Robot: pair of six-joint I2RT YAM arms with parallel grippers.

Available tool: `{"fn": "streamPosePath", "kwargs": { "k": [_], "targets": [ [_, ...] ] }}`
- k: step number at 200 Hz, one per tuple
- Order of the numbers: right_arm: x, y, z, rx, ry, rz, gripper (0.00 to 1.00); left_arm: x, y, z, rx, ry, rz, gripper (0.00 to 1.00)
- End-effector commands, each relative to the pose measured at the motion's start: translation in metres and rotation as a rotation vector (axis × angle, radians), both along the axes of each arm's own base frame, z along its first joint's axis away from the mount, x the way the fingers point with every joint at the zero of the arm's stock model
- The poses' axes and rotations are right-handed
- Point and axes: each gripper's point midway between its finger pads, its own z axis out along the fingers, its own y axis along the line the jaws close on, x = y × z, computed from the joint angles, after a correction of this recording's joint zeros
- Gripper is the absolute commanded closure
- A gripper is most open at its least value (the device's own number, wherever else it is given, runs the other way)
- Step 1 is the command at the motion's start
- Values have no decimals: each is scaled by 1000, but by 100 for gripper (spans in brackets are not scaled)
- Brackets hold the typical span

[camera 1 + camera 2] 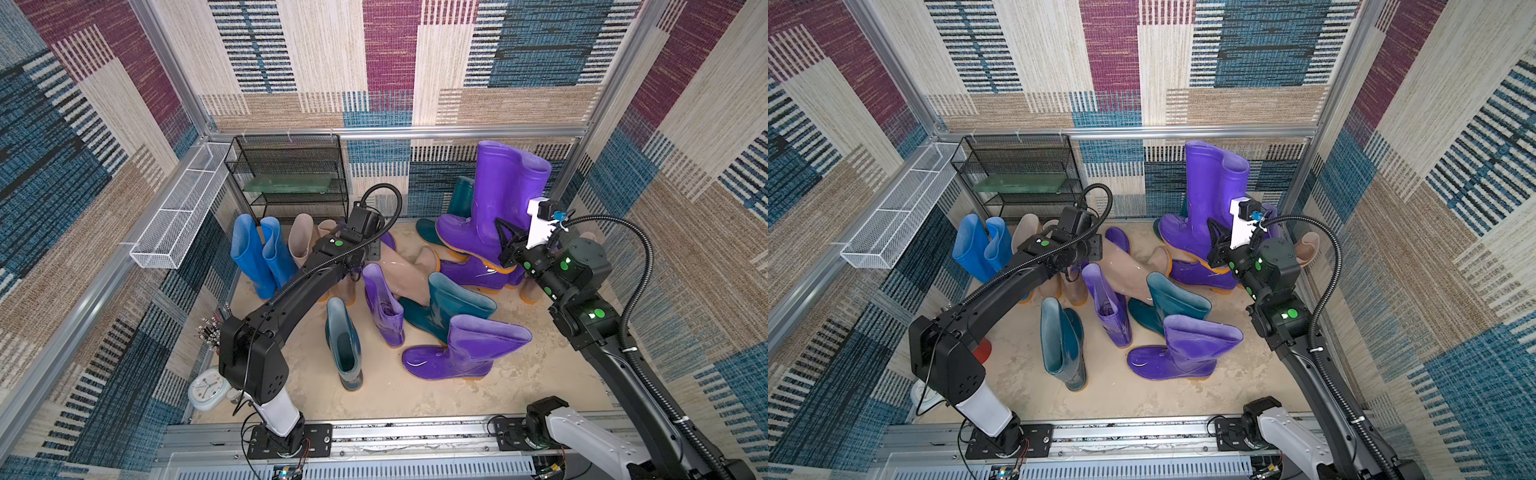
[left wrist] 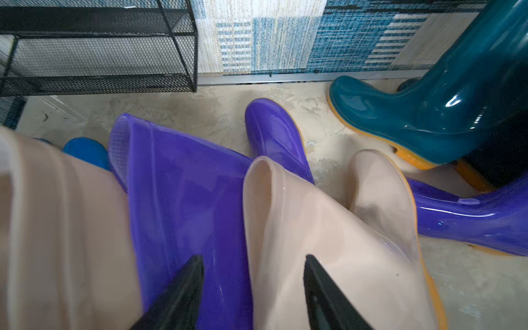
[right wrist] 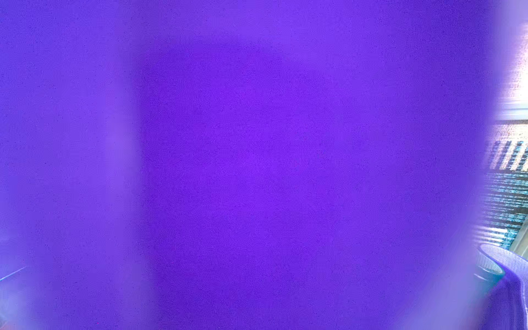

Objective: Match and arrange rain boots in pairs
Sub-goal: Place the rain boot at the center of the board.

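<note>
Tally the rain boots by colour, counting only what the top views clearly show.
purple boots: 5
beige boots: 4
teal boots: 3
blue boots: 2
Total: 14 clearly visible; more may be hidden.

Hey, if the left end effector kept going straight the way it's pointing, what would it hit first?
Likely the beige boot, at its shaft edge beside the purple boot; the left end effector straddles that seam, fingers apart. Depth is unclear.
</note>
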Motion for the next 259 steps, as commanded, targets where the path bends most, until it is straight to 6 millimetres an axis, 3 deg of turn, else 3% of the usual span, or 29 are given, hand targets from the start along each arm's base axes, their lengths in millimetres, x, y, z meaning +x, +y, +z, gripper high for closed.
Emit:
{"fn": "streamPosePath", "kwargs": {
  "k": [1, 19, 48, 87, 134, 179, 222, 259],
  "targets": [
    [-5, -5, 32, 36, -120, -21, 100, 0, -18, 3, -90, 5, -45, 43],
    [-5, -4, 32, 36, -117, -16, 100, -4, -28, 13, -80, -10, -76, 44],
    [-7, -5, 33, 39, -120, -20, 100, -20, -16, 36, 28, -45, 7, 41],
    [-8, -5, 32, 47, -115, -12, 100, -41, 7, 16, 34, -24, 91, 41],
    [-10, -2, 33, 44, -117, 5, 100, -50, 24, 8, 98, -30, 125, 41],
    [-7, 2, 30, 42, -105, 20, 100, -52, 26, 15, 143, -75, 112, 36],
    [-7, 4, 28, 36, -98, 22, 100, -41, 20, -14, 110, -7, 92, 34],
    [-9, 0, 30, 36, -103, 8, 100, -38, 1, -14, 24, -4, 27, 45]
  ]
}}
